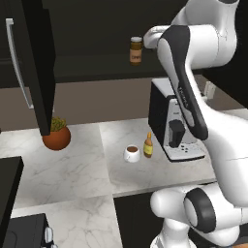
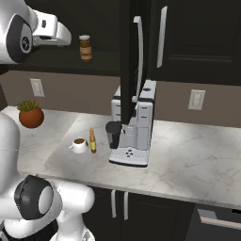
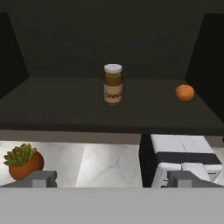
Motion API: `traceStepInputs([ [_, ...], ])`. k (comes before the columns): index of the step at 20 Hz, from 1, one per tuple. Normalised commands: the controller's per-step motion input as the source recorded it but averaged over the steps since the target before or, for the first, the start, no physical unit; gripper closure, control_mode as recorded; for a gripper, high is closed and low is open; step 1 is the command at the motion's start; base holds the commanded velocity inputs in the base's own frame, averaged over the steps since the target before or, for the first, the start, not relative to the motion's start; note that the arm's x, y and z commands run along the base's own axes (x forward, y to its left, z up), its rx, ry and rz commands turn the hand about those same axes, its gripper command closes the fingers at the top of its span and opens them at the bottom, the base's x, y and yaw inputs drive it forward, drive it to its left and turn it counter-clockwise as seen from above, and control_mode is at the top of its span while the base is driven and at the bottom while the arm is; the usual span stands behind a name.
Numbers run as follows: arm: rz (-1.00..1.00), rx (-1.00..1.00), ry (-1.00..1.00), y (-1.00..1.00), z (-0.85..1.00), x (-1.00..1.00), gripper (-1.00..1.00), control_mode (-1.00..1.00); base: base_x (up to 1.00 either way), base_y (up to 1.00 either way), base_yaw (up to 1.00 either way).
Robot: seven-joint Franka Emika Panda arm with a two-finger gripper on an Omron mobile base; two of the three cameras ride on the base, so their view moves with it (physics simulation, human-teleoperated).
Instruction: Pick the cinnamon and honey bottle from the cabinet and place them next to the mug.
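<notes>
Cinnamon (image 3: 113, 85) stands upright on the cabinet (image 3: 109, 109) shelf, about mid-shelf, w/ a small orange fruit (image 3: 184, 92) well apart on the same shelf. Tool (image 3: 111, 178) sits in front of the cinnamon, apart from it, jaws spread wide & holding nothing. Cabinet door (image 1: 36, 63) is swung open, silver bar handle (image 1: 17, 63) on it.

Below the cinnamon, on the marble desk (image 1: 77, 164): mug (image 1: 131, 153) w/ honey bottle (image 1: 148, 145) upright just beside it, betw. mug & coffee machine (image 1: 174, 121). Orange plant pot (image 1: 56, 135) is well apart from the mug, under the open door.
</notes>
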Motion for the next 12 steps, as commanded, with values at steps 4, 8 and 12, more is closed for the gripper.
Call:
traceStepInputs([
  [4,0.00,0.00,0.08,0.20,-0.48,0.86,-1.00,-1.00,0.00,0.00,0.00],
  [8,0.00,0.00,0.00,0.01,-0.11,0.87,-1.00,-1.00,0.00,0.00,0.00],
  [12,0.00,0.00,0.00,-0.08,0.03,0.84,-1.00,-1.00,0.00,0.00,0.00],
])
